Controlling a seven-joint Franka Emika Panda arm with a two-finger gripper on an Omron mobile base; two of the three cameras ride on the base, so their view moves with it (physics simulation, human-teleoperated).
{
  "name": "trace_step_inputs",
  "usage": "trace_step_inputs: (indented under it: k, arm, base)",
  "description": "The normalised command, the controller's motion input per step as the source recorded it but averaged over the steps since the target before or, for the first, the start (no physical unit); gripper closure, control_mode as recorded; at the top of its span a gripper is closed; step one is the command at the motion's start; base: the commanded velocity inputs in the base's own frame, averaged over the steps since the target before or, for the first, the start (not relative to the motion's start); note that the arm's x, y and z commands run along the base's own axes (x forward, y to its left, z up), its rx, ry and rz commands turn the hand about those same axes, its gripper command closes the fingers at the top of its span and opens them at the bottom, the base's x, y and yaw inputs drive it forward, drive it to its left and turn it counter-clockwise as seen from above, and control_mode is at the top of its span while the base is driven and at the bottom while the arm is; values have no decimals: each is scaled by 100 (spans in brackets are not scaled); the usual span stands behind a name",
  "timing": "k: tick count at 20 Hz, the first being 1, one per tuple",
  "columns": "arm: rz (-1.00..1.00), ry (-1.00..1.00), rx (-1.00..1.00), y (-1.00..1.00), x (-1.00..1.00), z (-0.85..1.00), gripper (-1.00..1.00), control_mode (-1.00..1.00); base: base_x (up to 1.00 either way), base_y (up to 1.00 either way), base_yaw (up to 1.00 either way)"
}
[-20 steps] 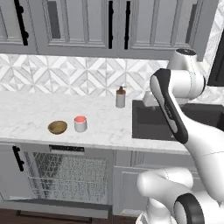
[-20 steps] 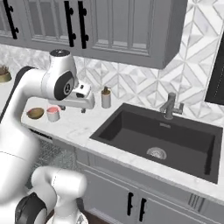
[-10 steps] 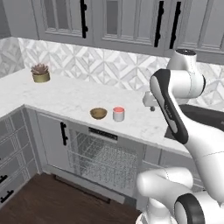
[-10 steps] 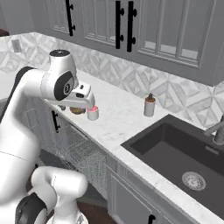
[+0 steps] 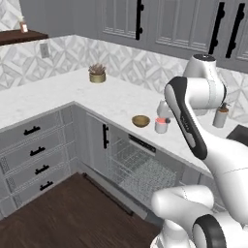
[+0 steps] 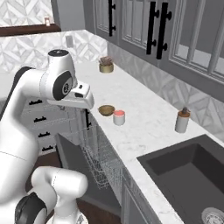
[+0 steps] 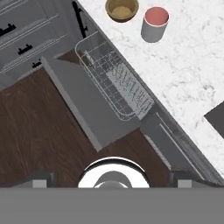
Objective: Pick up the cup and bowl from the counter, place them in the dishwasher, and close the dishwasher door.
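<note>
Marble-white bench [image 5: 58, 94] runs around the corner in the left base view, faintly veined and smooth. On it the bowl [image 5: 141, 120], shallow, golden-brown and wood-like, sits just beside the cup [image 5: 161, 125], a short pale cylinder with a pink-red inside. Both are untouched, right above the dishwasher [image 5: 140, 169], whose silver wire rack shows. A small potted plant [image 5: 97, 73] stands well apart at the back, and a soap bottle [image 5: 221, 116] off to the right.

Over to the right base view: bowl [image 6: 106, 110] and cup [image 6: 118, 117] sit near the bench [image 6: 144, 127] edge, and the flat dark-grey door [image 6: 72, 153] hangs dropped down. The arm's hand hovers high, off the bench, nothing in it.

Hand view now, looking straight down: cup [image 7: 155, 23] and bowl [image 7: 122, 8] at the top, the mesh rack [image 7: 114, 78] pulled out over the door [image 7: 89, 103]. The pincer stands wide, jaws spread to the frame's lower corners, empty.

Risks, as I judge them: the two dishes sit so close that a descent on the cup could nudge the bowl. The smooth round cup might slip from a shallow grip. That open door and rack jut into the arm's path, so a low swing could clip them.
</note>
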Motion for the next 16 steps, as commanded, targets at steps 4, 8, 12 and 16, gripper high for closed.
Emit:
trace_step_inputs:
  k: [4,8,12,16]
  arm:
    - [0,0,0,0,0,0,-100,100]
    - [0,0,0,0,0,0,-100,100]
    - [0,0,0,0,0,0,-100,100]
    - [0,0,0,0,0,0,-100,100]
  base:
    - [0,-70,43]
    - [9,-50,23]
    - [23,-43,13]
    - [10,-37,11]
